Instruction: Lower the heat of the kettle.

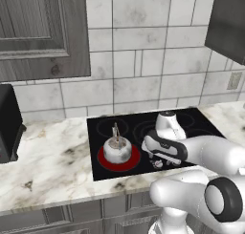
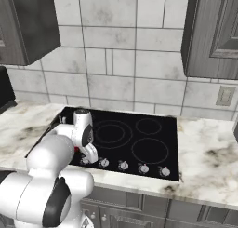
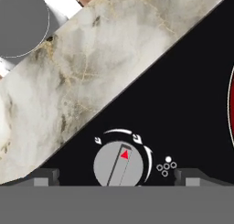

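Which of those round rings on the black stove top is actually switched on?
The front-left burner, glowing red beneath the kettle. The other burners are only thin grey outlines on the black glass.

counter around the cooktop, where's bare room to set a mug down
Bare marble counter lies right of the cooktop, below the wall outlet. More lies between the black appliance and the cooktop's left edge. It is crowded at the front left: the kettle on the glowing burner, with the claw over a knob.
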